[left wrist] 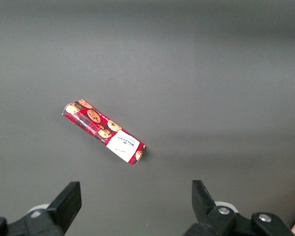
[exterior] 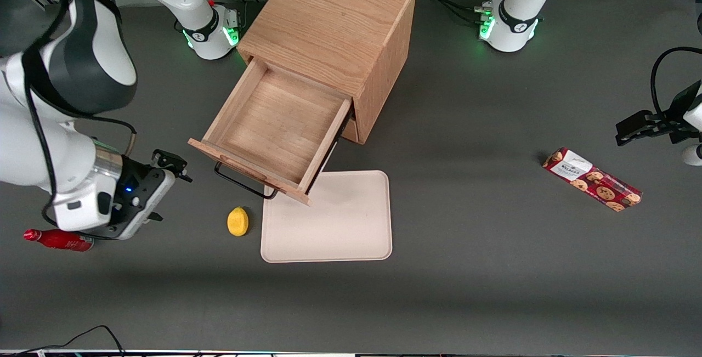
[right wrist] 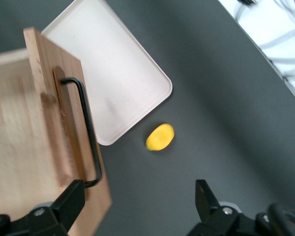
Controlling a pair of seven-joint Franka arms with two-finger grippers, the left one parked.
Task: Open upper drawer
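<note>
Front view first: we've got the upper drawer [exterior: 277, 129] pulled well out of the wooden cabinet [exterior: 334, 28], its tray bare inside and its front corner hanging over the beige tray [exterior: 334, 225] on the table. The dark handle [exterior: 241, 181] sits on the drawer front. Our gripper [exterior: 178, 165] hangs off toward the working arm's end of the table, near the handle but clear of it. In the right wrist view the jaws stand wide apart with nothing between them, the handle [right wrist: 86, 132] just off one fingertip [right wrist: 73, 199]. A lemon [exterior: 238, 221] lies beside the tray, a red bottle [exterior: 57, 240] under the wrist, and a cookie pack [exterior: 592, 179] toward the parked arm's end.
</note>
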